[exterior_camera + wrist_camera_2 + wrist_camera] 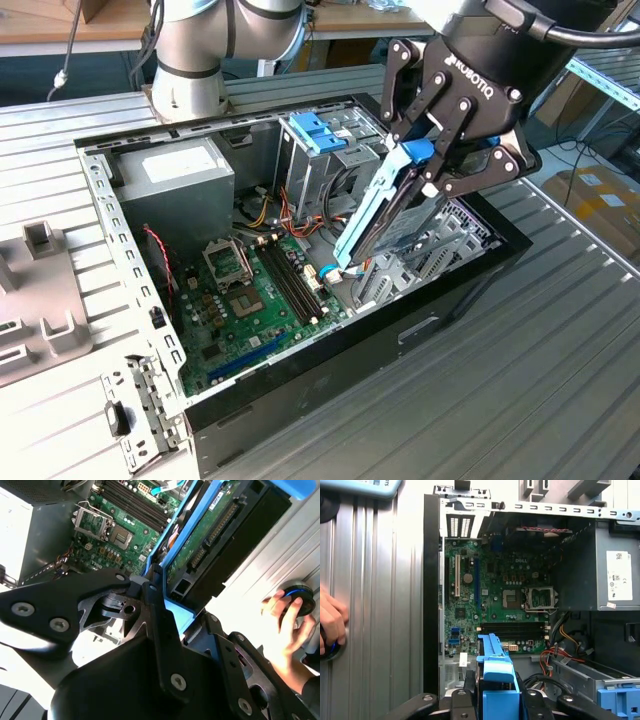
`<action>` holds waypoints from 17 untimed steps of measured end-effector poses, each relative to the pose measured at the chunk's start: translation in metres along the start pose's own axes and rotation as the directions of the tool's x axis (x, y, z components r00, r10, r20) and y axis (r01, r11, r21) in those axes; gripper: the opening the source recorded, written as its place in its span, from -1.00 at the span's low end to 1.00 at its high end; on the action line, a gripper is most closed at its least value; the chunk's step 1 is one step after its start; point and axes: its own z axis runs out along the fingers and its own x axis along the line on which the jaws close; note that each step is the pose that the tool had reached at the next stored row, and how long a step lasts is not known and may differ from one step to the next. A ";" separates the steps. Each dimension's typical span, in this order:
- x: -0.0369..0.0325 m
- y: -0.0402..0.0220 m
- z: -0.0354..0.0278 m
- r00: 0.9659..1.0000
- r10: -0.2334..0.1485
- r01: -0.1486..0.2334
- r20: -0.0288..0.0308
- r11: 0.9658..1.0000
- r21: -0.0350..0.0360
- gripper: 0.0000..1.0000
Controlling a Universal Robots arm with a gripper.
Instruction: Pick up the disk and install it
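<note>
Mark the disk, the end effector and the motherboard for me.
disk [210,535]: second wrist view, green circuit board on its underside.
end effector [430,175]: exterior view, midway between the fingertips clamped on the disk's blue end.
motherboard [492,605]: first wrist view, green board beside the CPU socket.

disk [372,208]: dark-grey drive, lt-blue carrier, blue tab
pose: steeply tilted, tab end up
state: clamped in gripper [428,172], above open case [400,332]

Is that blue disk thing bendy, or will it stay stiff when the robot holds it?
Probably stiff: the disk hangs straight, tilted, from the pincer without sagging. Likely fragile, since its bare circuit board shows. It might swing, being held by one end.
</note>
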 end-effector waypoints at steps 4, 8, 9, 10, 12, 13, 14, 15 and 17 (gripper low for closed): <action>0.0000 -0.0046 -0.0001 1.000 0.000 0.000 0.000 1.000 0.000 -0.25; 0.0000 -0.0110 -0.0003 1.000 0.000 0.000 0.000 1.000 0.000 -0.25; 0.0000 -0.0134 -0.0003 1.000 0.000 0.000 0.000 1.000 0.000 -0.25; 0.0000 -0.0149 -0.0003 1.000 0.000 0.000 0.000 1.000 0.000 -0.25; 0.0000 -0.0163 -0.0002 1.000 0.000 0.000 0.000 1.000 0.000 -0.25; 0.0000 -0.0174 -0.0002 1.000 0.000 0.000 0.000 1.000 0.000 -0.25; 0.0000 -0.0180 -0.0002 1.000 0.000 0.000 0.000 1.000 0.000 -0.25; 0.0000 -0.0186 -0.0002 1.000 0.000 0.000 0.000 1.000 0.000 -0.25; 0.0000 -0.0210 -0.0002 1.000 0.000 0.000 0.000 1.000 0.000 -0.25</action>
